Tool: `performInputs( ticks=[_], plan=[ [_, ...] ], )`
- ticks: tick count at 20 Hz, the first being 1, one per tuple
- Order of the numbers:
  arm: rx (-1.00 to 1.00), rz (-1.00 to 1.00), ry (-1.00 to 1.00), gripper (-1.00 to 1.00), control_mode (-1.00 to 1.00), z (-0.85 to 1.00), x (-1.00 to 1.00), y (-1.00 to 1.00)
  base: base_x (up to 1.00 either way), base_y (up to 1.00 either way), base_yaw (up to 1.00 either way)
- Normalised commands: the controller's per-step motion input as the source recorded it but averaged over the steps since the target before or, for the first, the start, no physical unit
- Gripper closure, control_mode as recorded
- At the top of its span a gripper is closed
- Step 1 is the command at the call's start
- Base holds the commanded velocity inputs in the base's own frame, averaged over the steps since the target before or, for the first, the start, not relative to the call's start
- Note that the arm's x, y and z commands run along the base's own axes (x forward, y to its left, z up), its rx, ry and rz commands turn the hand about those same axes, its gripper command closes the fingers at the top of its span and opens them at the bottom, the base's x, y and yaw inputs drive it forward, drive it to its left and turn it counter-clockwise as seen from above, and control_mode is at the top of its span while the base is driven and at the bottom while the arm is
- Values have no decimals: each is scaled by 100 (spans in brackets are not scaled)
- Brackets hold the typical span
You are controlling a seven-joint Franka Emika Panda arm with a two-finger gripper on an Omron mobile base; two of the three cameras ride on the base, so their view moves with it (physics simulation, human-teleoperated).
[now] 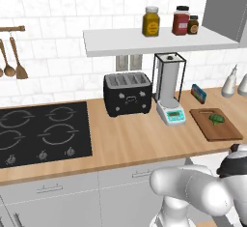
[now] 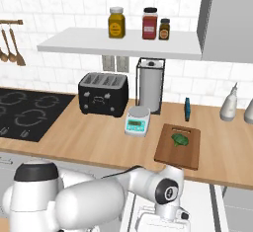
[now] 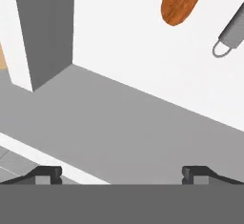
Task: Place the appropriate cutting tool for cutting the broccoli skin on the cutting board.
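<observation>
Gripper (image 3: pixel 122 173) fingers spread wide, empty. Brown wooden tool handle (image 3: pixel 183 1) ahead looks light, rigid; best gripped mid-handle.

cutting board (image 2: pixel 173 154): warm brown wood
broccoli (image 2: pixel 181 139): dark green
toaster (image 2: pixel 103 94): glossy black
scale (image 2: pixel 137 121): white-ish, teal display
stovetop (image 1: pixel 43 133): black, pale grey burner rings
jars (image 2: pixel 116 22): mustard yellow, red, brown
counter (image 1: pixel 140 139): light wood
</observation>
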Motion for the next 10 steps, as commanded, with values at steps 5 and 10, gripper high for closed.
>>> performInputs(
  ticks=[5, 10],
  plan=[
    [10, 0, -1, -100, -100, 3, 65, -5, 0, 0, 0],
    [5, 0, -3, -100, -100, -17, 46, -4, 0, 0, 0]
  ],
)
